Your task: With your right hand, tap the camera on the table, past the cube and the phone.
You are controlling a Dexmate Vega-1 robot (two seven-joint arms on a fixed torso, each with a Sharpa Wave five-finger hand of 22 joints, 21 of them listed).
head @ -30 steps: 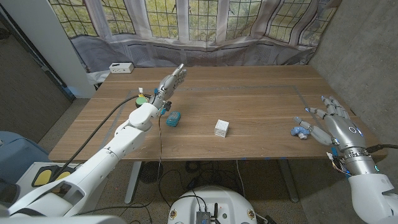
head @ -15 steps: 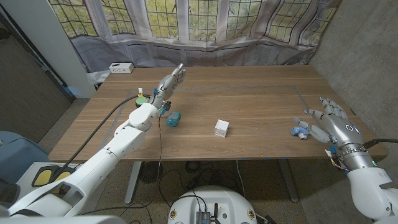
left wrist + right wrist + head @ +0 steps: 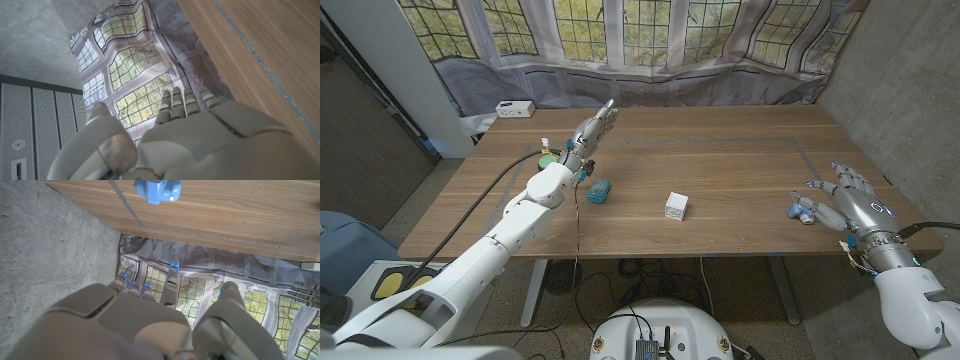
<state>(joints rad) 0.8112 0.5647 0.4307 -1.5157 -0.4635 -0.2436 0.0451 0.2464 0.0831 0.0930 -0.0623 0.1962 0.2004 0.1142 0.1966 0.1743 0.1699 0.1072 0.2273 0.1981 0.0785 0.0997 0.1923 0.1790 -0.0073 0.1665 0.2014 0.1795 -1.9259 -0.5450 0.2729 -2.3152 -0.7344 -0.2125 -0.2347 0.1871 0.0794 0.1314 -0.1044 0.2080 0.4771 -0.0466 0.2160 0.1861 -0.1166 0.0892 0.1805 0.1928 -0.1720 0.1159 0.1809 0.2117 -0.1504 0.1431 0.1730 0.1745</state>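
Head view: right hand [image 3: 855,203] hovers with fingers spread wide, empty, beside the small blue camera [image 3: 802,211] at the counter's [image 3: 740,160] right edge. Left hand [image 3: 592,131], fingers extended, holds nothing.

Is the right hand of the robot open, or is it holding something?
Open: the right hand has its fingers spread, holding nothing, beside the small blue camera.

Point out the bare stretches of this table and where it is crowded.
Bare: the wide stretch between the white cube and the blue camera, plus the far half toward the window. Crowded: around the left robot hand, with the teal phone and small items.
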